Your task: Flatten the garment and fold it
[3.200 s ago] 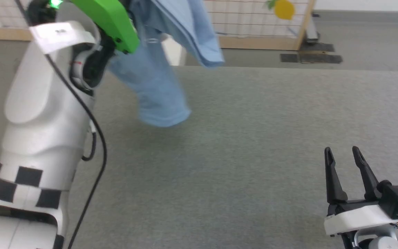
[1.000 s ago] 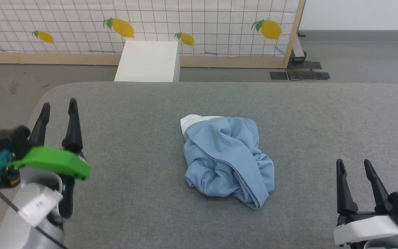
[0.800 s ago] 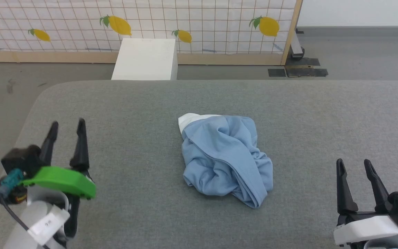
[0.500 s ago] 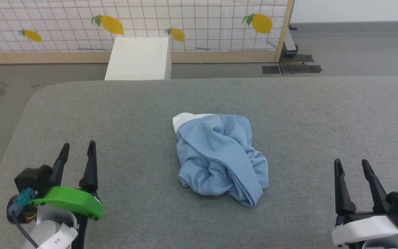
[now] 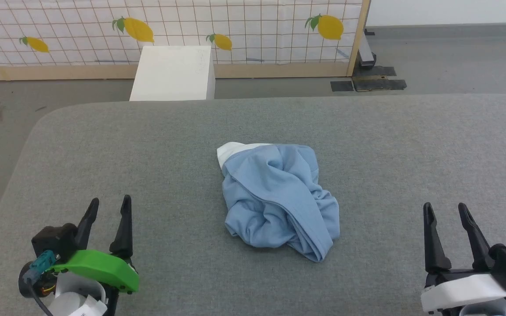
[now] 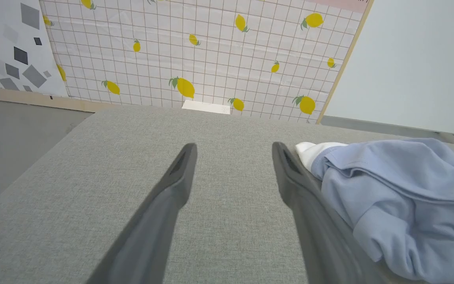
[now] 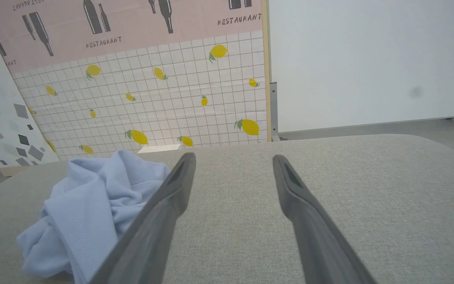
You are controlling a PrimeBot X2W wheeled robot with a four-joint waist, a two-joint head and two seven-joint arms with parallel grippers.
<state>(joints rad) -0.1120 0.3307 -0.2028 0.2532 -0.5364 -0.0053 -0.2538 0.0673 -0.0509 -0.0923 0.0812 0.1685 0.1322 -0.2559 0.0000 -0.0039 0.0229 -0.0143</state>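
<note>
I see the garment (image 5: 277, 199) crumpled in a heap at the middle of the bench (image 5: 389, 145), its white collar piece toward the far edge. My left gripper (image 5: 110, 199) is near the near left corner, fingers apart and empty. My right gripper (image 5: 444, 206) is by the near edge at the right, likewise spread and empty.

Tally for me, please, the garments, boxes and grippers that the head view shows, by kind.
garment: 1
white box: 1
grippers: 2 (left gripper, right gripper)
Total: 4
</note>
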